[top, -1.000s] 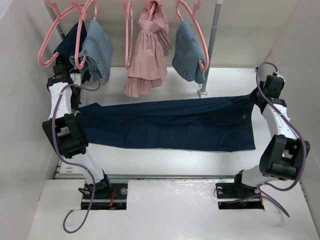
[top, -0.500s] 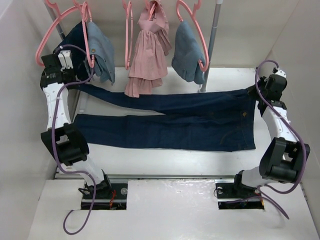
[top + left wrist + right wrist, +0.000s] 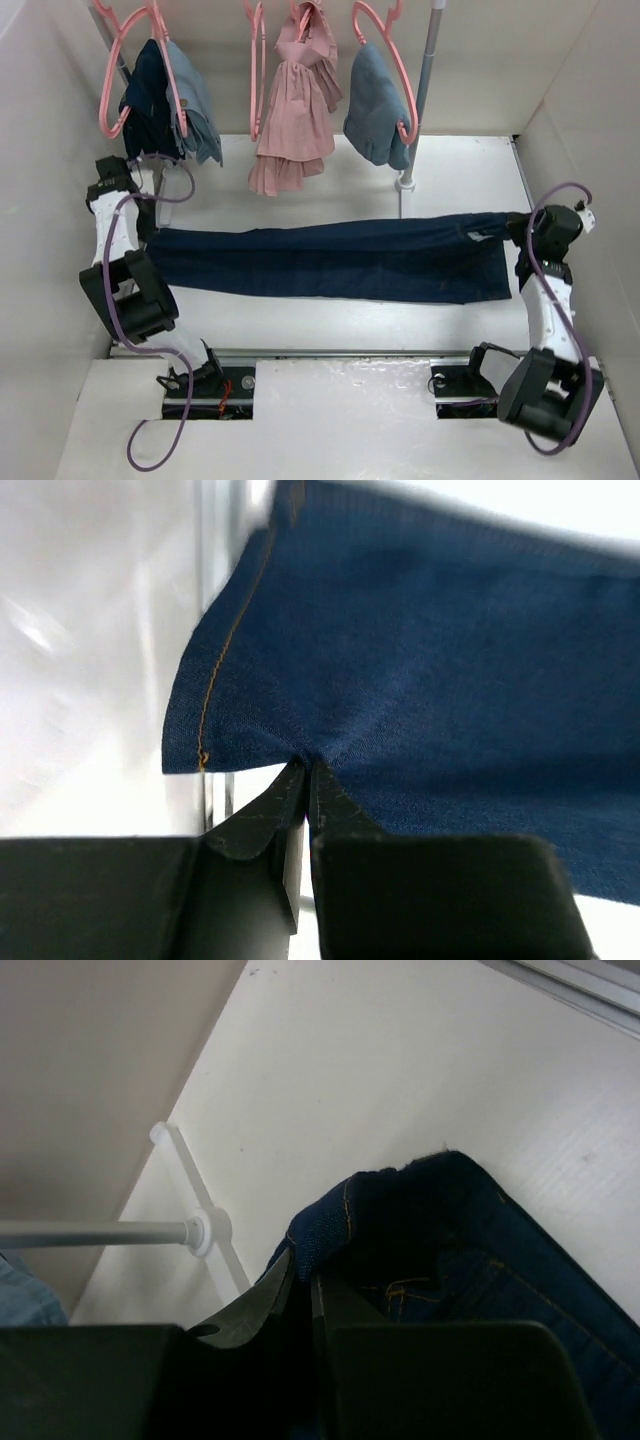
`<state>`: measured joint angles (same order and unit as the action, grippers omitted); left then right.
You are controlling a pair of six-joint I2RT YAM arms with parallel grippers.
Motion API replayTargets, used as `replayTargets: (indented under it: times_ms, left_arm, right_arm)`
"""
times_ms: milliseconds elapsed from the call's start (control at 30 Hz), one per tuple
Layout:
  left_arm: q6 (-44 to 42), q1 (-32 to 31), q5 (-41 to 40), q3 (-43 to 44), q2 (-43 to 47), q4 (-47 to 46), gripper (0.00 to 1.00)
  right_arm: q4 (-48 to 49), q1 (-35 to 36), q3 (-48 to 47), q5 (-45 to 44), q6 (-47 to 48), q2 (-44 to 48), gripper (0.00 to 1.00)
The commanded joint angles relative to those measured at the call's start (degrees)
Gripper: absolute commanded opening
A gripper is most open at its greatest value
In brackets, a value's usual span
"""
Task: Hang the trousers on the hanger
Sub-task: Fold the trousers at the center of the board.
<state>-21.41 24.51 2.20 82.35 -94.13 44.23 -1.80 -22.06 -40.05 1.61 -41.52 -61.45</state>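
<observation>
Both legs of the trousers (image 3: 330,262) now run as one narrow navy band across the table (image 3: 330,325), on the near side of the rack post (image 3: 428,80), crossing in front of its foot and reaching far to the left and a little to the right of it. Half a second ago the far leg was pulled up and away toward the hung clothes, so the legs splayed in a V. A second ago the garment lay flat and wide. Now it looks almost folded lengthwise, leg on leg.

- Left gripper (image 3: 148,238): far left of the post, at the hem end. The wrist view shows the fingers pinched tight on the hem corner (image 3: 305,770), with cloth fanning out from the nip (image 3: 430,660).
- Right gripper (image 3: 516,226): right of the post, nearer than before. It is clamped on the waistband (image 3: 300,1260), with denim bunched behind it (image 3: 450,1230). The waist end appears raised off the table.
- Hanger (image 3: 258,60): bare, pink, up on the rail left of the post, between the denim (image 3: 195,100) and the pink dress (image 3: 300,100). Untouched, well apart from the trousers.

Judgement: the fold is still being made and the band is held taut at both ends. Draping it over the hanger is not yet begun. A slack middle could snag the post's foot on the lift.
</observation>
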Motion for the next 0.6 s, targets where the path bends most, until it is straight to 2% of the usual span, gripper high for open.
replayTargets:
  times_ms: [0,100,200,233,333,433,467,567]
  left_arm:
    - [-6.1,0.9,-9.0,-7.4,4.7,-1.4,0.00]
    - [-7.6,0.9,-8.9,-15.4,5.4,-5.7,0.00]
    - [-7.6,0.9,-8.2,-20.6,5.4,-9.1,0.00]
    - [-7.6,0.9,-8.2,-21.3,4.8,-9.7,0.00]
    - [-7.6,0.9,-8.2,-22.7,3.2,-11.3,0.00]
    - [-7.1,0.9,-8.2,-22.7,2.5,-12.4,0.00]
    - [-7.1,0.9,-8.2,-22.0,2.0,-12.4,0.00]
    - [-7.1,0.9,-7.6,-20.7,2.0,-12.4,0.00]
  right_arm:
    - [2.0,-1.8,5.1,-8.5,-10.3,5.6,0.14]
    - [1.5,-1.8,10.8,-9.8,-19.0,7.0,0.20]
    - [-3.3,-3.9,13.3,-10.3,-28.4,4.8,0.50]
    - [-5.6,-4.6,13.9,-10.3,-30.4,3.3,0.72]
    - [-7.0,-5.3,13.6,-11.2,-32.6,1.9,0.94]
    - [-7.8,-5.3,10.9,-11.2,-29.2,1.3,0.95]
    - [-8.9,-5.3,9.8,-11.7,-27.3,1.3,1.00]
    - [-12.2,-5.3,5.5,-12.8,-22.1,-0.5,1.00]
